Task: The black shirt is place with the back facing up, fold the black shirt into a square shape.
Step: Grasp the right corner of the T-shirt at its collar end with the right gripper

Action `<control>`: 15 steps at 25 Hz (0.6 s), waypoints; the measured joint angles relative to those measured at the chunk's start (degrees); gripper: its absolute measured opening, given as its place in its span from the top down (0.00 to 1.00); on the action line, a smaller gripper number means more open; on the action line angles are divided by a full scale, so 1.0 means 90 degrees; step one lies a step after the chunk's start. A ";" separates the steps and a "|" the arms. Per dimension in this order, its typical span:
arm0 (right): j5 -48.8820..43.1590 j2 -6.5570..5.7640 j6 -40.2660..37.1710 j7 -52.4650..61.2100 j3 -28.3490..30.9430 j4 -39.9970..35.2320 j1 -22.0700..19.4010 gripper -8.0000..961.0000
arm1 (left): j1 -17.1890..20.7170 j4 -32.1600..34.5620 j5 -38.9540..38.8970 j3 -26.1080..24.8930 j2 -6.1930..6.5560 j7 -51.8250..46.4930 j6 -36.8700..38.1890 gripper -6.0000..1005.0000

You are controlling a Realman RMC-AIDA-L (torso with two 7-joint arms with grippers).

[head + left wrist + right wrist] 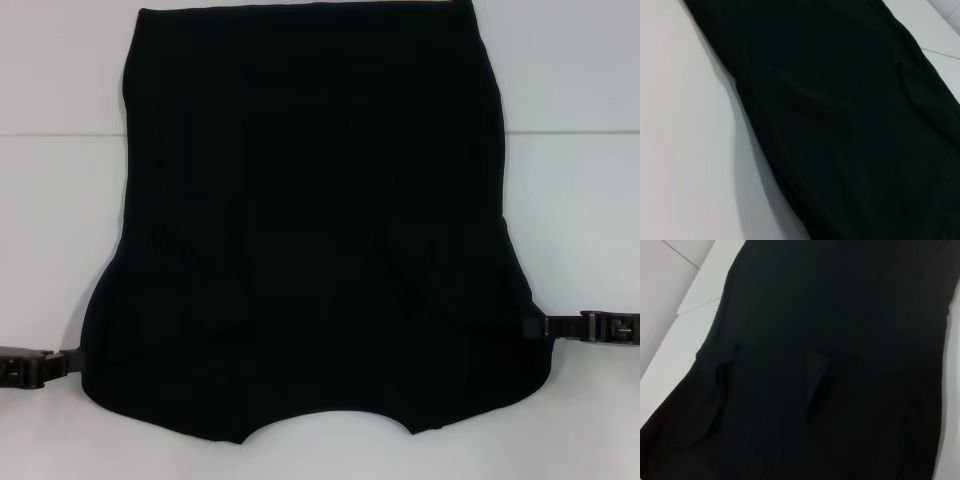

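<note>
The black shirt (310,230) lies spread flat on the white table (60,200), collar notch toward the robot, sleeves apparently folded in. The left gripper (25,368) sits at the shirt's near left edge and the right gripper (600,328) at its near right edge; whether either pincer is wide, narrow or holding cloth cannot be told. Judged step: taking both near corners to fold lengthwise; both sides should rise evenly so the fold lands square. Only the head view shows the grippers and full outline; the left wrist view shows the shirt's smooth edge, the right wrist view a crease.
</note>
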 joint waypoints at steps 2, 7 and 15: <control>-0.0022 0.0020 0.0008 0.0000 0.0048 -0.0029 -0.0019 0.45 | 0.0000 0.0000 0.0000 0.0000 0.0000 -0.0002 0.0000 0.98; -0.0012 0.0034 0.0004 -0.0049 0.0191 -0.0064 -0.0088 0.79 | -0.0002 0.0000 0.0000 0.0000 0.0003 -0.0011 0.0000 0.98; -0.0011 0.0040 -0.0063 -0.0287 0.0363 -0.0053 -0.0200 0.94 | -0.0003 -0.0021 -0.0206 -0.0026 -0.0012 -0.0032 -0.0009 0.98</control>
